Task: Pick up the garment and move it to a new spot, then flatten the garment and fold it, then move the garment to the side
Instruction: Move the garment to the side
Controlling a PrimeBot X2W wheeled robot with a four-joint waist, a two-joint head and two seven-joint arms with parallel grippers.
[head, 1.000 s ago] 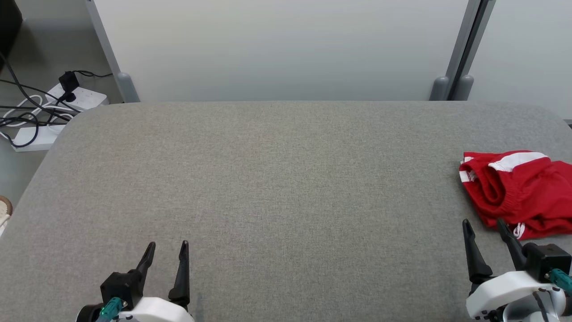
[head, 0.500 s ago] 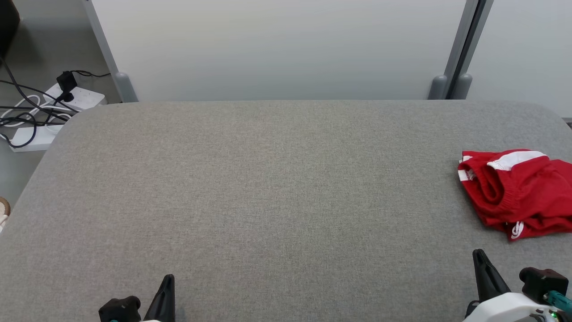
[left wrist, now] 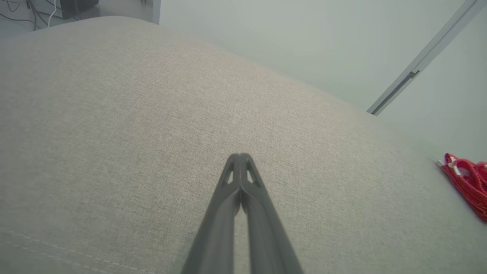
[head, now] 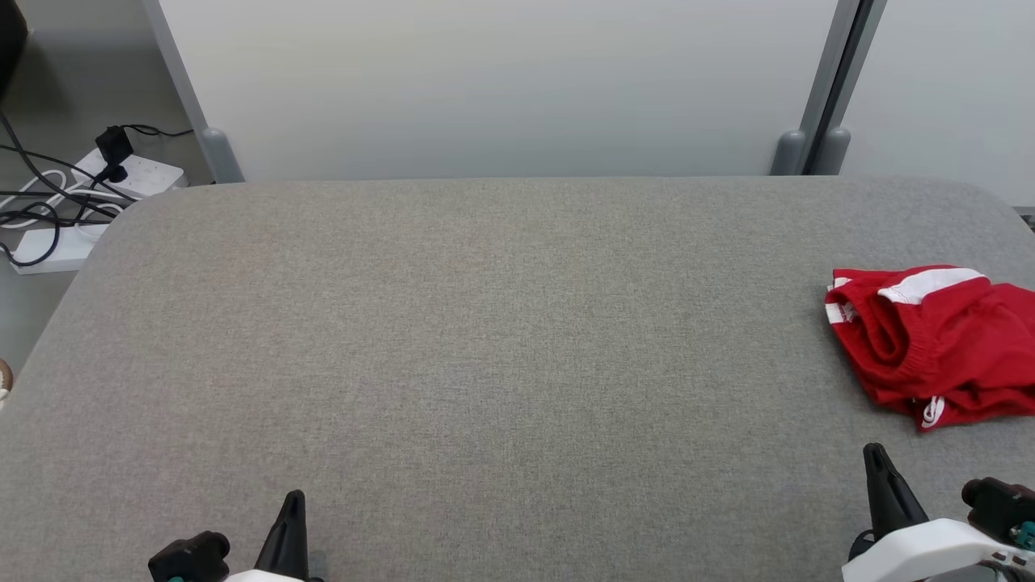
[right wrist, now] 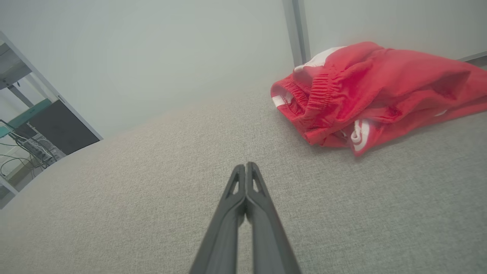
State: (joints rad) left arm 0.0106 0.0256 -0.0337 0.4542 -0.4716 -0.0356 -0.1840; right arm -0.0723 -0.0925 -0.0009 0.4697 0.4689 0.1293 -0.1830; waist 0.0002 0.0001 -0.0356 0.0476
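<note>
Red shorts [head: 938, 339] with white trim lie bunched at the right end of the grey fabric-covered desk [head: 485, 323], a little ahead of the right gripper [right wrist: 246, 165]. Both it and the left gripper [left wrist: 240, 156] have their fingers pressed together, holding nothing.

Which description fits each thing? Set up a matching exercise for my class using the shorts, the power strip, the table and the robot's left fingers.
Things:
1. shorts
2. power strip
3. table
4. left fingers

Descriptions:
A. grey fabric top
B. closed together
C. crumpled, red and white
D. on the floor, white

Pairs: 1-C, 2-D, 3-A, 4-B
</note>
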